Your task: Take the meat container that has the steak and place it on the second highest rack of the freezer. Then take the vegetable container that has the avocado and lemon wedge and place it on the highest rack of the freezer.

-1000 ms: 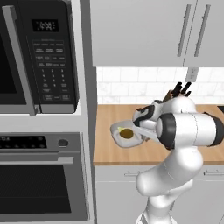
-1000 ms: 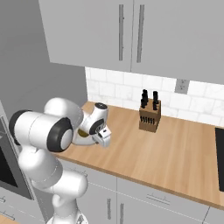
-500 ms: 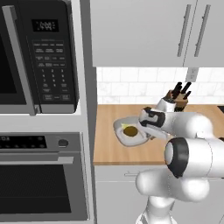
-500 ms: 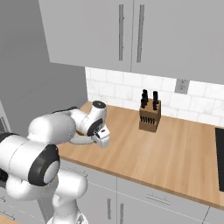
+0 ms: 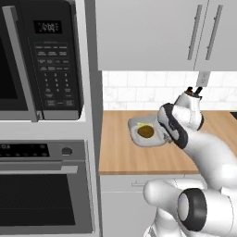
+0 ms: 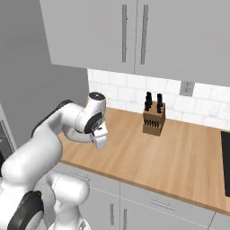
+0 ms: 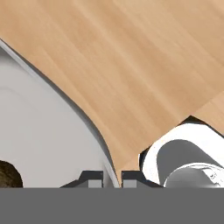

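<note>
Above the wooden counter (image 5: 120,152), to the right of the microwave (image 5: 44,60) and wall oven (image 5: 44,190), a pale, shallow vegetable container (image 5: 139,126) is gripped at its right rim by the gripper (image 7: 111,178). In the hand view the two dark fingertips (image 7: 92,178) are seen drawn close together with the thin container wall caught between them, one tip inside the rim and one outside, so the rim is taken to be pinched rather than merely touched. The avocado (image 5: 146,132) is seen as a dark olive ball near the middle of the container, to the left of the fingers and apart from them; a yellow sliver at its far edge is probably the lemon wedge (image 5: 140,125), though it is too small for certainty.

The hold is judged a risky one. The container is held by one edge only, and its contents sit away from that edge, so it may be tipped or twisted in the fingers as it is carried. The round avocado could be sent rolling over the low wall. A slip of the thin rim is also possible. A knife block (image 6: 153,119) is seen farther right on the counter, well apart. The freezer is not identified here, so a long carry is expected.
</note>
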Controlling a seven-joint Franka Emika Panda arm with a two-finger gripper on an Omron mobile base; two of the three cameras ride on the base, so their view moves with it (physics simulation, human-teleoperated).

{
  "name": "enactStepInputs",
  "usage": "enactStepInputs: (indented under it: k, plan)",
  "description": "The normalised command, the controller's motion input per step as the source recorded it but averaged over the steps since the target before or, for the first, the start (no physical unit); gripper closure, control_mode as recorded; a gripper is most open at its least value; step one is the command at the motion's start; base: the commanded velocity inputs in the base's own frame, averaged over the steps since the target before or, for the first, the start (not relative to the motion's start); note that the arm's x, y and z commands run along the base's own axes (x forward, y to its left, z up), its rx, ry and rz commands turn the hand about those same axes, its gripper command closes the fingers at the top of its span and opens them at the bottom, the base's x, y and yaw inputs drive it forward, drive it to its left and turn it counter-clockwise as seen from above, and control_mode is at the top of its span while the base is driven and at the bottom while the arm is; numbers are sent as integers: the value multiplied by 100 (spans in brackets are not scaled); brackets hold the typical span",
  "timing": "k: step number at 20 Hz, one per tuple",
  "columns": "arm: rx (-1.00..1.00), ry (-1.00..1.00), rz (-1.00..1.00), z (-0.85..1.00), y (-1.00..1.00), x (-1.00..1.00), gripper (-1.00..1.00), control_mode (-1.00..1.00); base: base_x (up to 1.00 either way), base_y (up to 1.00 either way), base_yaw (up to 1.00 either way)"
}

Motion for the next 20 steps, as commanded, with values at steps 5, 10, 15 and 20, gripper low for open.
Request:
enactStepInputs:
  k: [5,10,15,20]
  plan:
    - [10,3,-15,81,-22,-99,100,-100,0,0,0]
    - [1,0,-7,88,-18,-100,100,-100,0,0,0]
    - [0,3,-1,59,-4,-94,100,-100,0,0,0]
    - [-5,-2,1,14,0,-47,100,-100,0,0,0]
